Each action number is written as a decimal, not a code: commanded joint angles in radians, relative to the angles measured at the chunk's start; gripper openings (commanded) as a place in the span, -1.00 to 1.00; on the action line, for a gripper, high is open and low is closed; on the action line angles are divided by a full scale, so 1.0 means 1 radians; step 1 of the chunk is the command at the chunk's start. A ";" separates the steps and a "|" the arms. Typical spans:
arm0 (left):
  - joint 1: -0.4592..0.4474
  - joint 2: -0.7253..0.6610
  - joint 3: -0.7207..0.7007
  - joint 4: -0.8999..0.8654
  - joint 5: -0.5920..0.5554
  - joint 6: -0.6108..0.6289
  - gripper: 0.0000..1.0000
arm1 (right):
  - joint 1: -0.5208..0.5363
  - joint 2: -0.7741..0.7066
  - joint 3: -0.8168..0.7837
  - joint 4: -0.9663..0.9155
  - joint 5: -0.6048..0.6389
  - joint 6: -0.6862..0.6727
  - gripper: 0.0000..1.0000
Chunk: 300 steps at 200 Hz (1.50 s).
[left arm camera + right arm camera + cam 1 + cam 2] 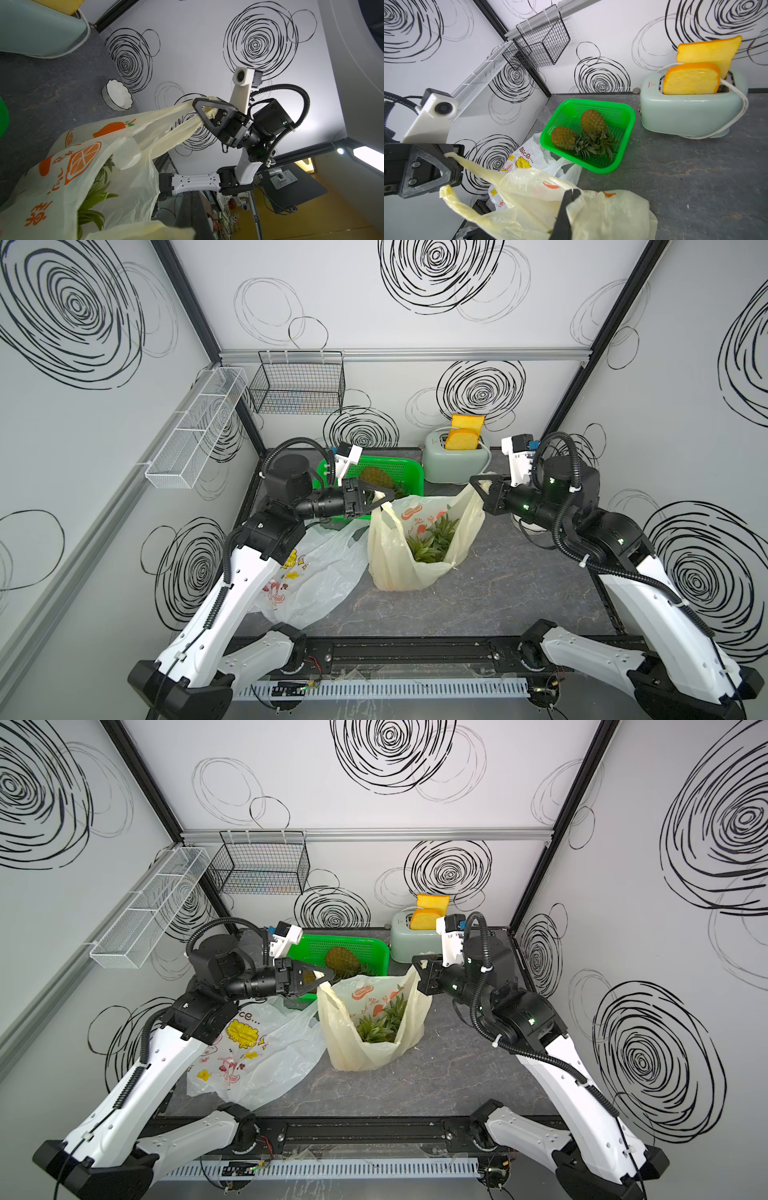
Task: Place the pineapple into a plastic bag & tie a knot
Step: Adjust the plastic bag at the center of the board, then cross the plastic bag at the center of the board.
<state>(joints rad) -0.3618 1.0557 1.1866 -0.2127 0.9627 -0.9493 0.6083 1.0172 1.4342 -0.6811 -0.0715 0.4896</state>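
Observation:
A cream plastic bag (399,568) (353,1048) with orange fruit prints stands open in the middle of the table. The pineapple is inside it; only its green crown (432,539) (380,1023) shows. My left gripper (388,497) (330,974) is shut on the bag's left handle, seen stretched from it in the right wrist view (452,166). My right gripper (476,481) (417,960) is shut on the right handle, which is pulled taut in the left wrist view (199,106). Both handles are held up and apart.
A green basket (600,105) behind the bag holds two more pineapples (564,138). A mint toaster (453,464) with bread slices stands at the back. A white printed bag (316,572) lies at the left. A white bowl (117,97) sits near the right arm.

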 commanded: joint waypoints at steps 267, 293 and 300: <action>0.014 -0.592 -0.541 0.511 -0.349 1.067 0.95 | -0.005 0.062 0.122 -0.147 -0.138 -0.147 -1.00; -0.006 -0.534 -0.531 0.554 -0.348 1.096 0.95 | -0.004 0.065 0.121 -0.152 -0.145 -0.147 -1.00; -0.012 -0.516 -0.521 0.547 -0.346 1.105 0.95 | -0.003 0.066 0.120 -0.152 -0.148 -0.146 -1.00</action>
<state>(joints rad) -0.3573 0.4969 0.6224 0.2138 0.5751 0.0780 0.6052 1.0805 1.5265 -0.8108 -0.2008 0.3641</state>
